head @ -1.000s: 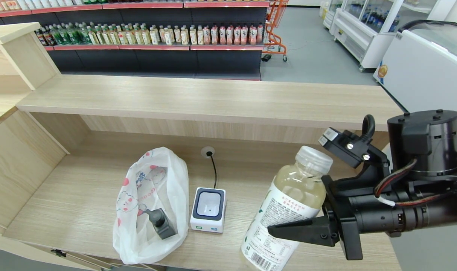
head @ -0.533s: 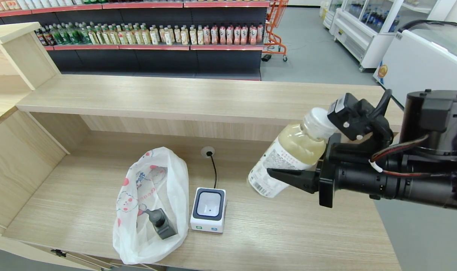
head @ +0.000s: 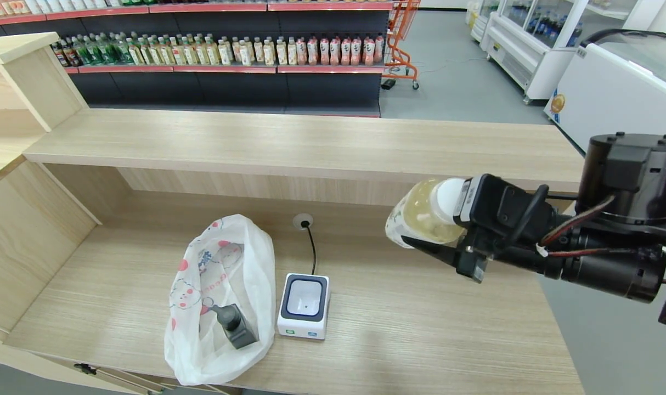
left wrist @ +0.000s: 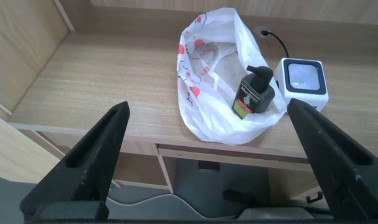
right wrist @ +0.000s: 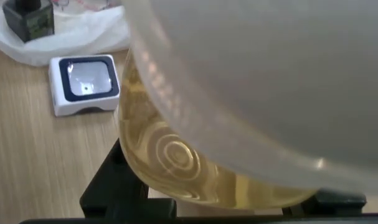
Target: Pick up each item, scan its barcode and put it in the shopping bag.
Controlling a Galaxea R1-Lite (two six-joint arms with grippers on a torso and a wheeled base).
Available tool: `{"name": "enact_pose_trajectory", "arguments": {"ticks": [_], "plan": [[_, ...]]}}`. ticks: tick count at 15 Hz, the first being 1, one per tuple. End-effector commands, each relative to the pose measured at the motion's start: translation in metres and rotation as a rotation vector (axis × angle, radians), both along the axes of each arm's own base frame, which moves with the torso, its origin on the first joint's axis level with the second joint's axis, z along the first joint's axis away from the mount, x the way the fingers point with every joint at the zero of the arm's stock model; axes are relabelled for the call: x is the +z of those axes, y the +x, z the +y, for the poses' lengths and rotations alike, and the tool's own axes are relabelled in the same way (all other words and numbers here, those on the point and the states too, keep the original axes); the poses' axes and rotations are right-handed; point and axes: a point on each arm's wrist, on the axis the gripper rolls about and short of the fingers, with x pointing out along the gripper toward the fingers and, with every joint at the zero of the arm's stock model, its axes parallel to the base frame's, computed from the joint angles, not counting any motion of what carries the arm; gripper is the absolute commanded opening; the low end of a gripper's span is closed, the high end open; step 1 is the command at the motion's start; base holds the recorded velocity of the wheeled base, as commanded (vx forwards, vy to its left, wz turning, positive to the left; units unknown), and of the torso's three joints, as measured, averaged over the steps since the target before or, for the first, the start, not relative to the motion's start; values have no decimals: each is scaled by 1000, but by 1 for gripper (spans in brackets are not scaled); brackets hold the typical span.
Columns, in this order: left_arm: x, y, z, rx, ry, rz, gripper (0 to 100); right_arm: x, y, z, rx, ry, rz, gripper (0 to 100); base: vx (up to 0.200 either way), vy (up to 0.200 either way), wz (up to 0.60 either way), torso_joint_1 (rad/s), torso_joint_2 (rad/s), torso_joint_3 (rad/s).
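The bottle [head: 418, 214] of pale yellowish drink hangs in the air, up and to the right of the scanner [head: 304, 299], well clear of the desk [head: 421, 340]. It is tipped close to level, with its white cap next to the wrist and its body pointing back toward the scanner's side. The right end effector [head: 421, 233] is clamped around it, one dark finger [head: 434, 251] showing under the bottle's body. In the right wrist view the bottle [right wrist: 195, 155] sits very close, with the scanner [right wrist: 85, 84] low on the desk beyond it.

The scanner is a small white box with a dark-framed window facing up. A black cable [head: 311, 247] runs from behind it to a port in the desk. Touching the scanner's left side is the white printed shopping bag [head: 240, 247], mouth open, with a dark pump bottle [head: 234, 326] lying inside.

The left end effector [left wrist: 207, 109] has its fingers spread wide and holds nothing. It hangs above the desk's front edge, left of the scanner [left wrist: 304, 78] and in front of the shopping bag [left wrist: 207, 56], where the pump bottle [left wrist: 254, 93] shows.
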Motion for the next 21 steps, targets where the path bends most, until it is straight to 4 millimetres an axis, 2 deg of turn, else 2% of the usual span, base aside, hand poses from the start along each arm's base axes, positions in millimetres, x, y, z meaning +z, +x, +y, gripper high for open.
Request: {"name": "enact_pose_trajectory", "arguments": {"ticks": [1,3,6,10,14,18,21], "plan": [[0,0,0,0,0,-1,100,-3,-9,0,1,-37,-23,0,0,0,0,0,0,0],[0,0,0,0,-1,1,100,-7,-18,5,-15,-55,-20,0,0,0,0,0,0,0],[0,0,0,0,0,-1,100,-12,-22,12,-22,-81,-22,0,0,0,0,0,0,0],[0,0,0,0,-1,-1,100,-18,-29,31,21,-130,-44,0,0,200,0,1,1,7],[0,0,0,0,-3,-1,100,-29,-25,36,61,-285,-155,0,0,200,0,7,5,0],[0,0,0,0,0,1,100,-44,3,41,7,-286,-227,0,0,200,0,-1,1,1],[0,0,0,3,-1,-1,100,-61,9,45,6,-309,-220,0,0,200,0,1,4,-2]]}}
